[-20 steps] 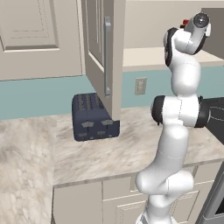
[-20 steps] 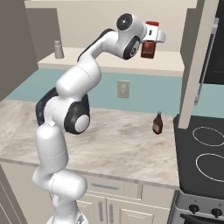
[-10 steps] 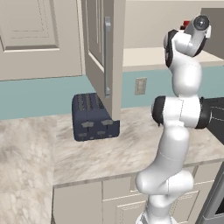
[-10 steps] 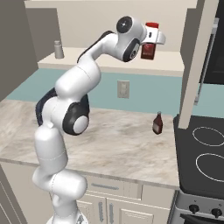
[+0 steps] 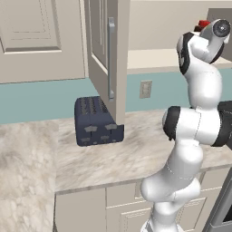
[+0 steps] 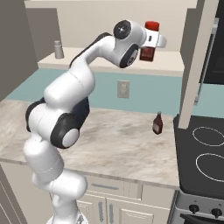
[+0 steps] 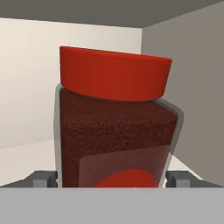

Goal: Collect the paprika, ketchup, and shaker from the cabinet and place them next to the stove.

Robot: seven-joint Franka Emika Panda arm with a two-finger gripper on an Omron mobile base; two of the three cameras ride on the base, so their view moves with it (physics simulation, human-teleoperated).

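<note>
A white robot arm reaches up into the open cabinet (image 6: 199,65), its gripper (image 6: 150,45) clenched around the paprika jar (image 6: 148,41) (red lid, dark red powder), held upright above the cream shelf (image 6: 170,65). A ketchup bottle (image 6: 157,123) stands on the counter (image 6: 118,144) at 9 o'clock from the stove (image 6: 203,153). The shaker (image 6: 57,49) sits on the shelf's far left.
</note>
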